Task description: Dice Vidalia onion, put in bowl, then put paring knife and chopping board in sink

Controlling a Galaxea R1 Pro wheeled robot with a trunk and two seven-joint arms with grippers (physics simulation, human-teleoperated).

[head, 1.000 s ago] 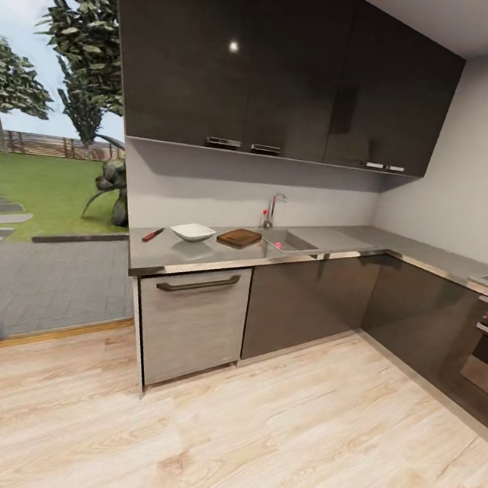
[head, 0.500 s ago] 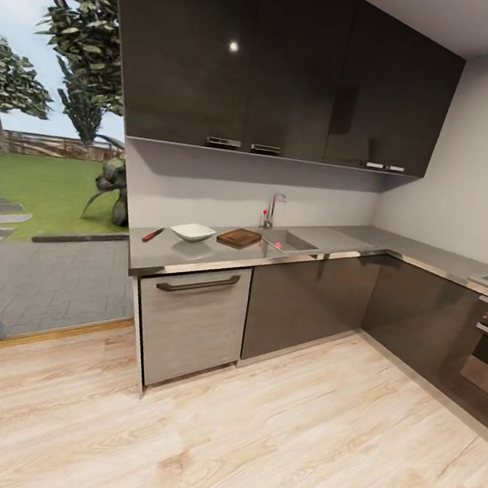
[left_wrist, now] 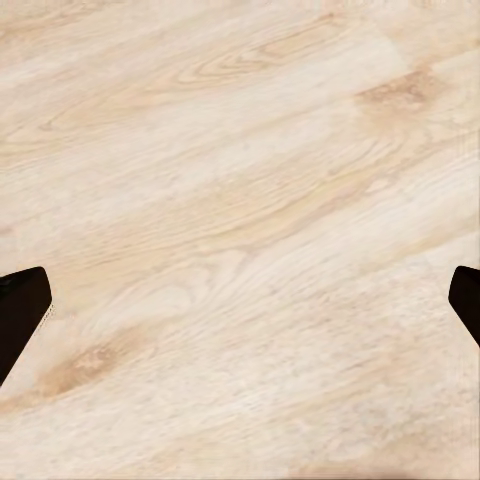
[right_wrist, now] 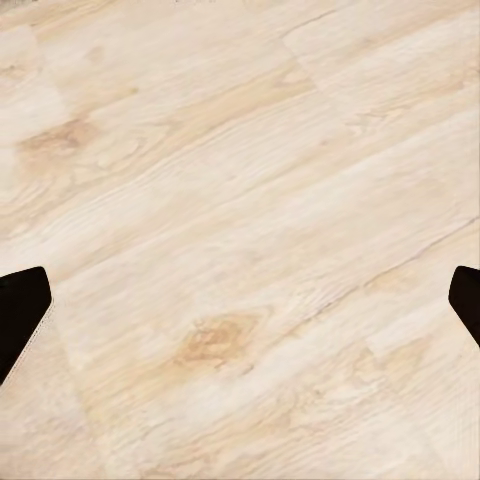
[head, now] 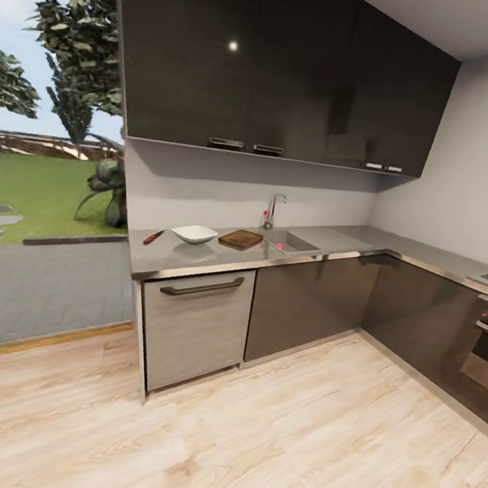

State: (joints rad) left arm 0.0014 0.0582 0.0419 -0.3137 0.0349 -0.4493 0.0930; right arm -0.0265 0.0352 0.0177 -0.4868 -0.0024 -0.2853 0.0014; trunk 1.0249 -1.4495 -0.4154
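position: I stand on the wood floor (head: 265,445), well apart from the countertop (head: 196,257); nothing of the task is within reach.
left gripper (left_wrist: 240,300): spread wide, empty, pointed down at bare floor.
right gripper (right_wrist: 240,300): spread wide, empty, also over floor.
sink (head: 288,242): at about 12 o'clock, under the tap (head: 273,209); a small red spot shows inside (onion too small to tell).
chopping board (head: 240,238): just beside the sink, toward 11 o'clock.
bowl (head: 194,233): beside the board, farther toward 11.
paring knife (head: 153,237): outermost, long axis slanting toward the wall.
nearer arm: cannot tell yet; I judge the base must close in first.
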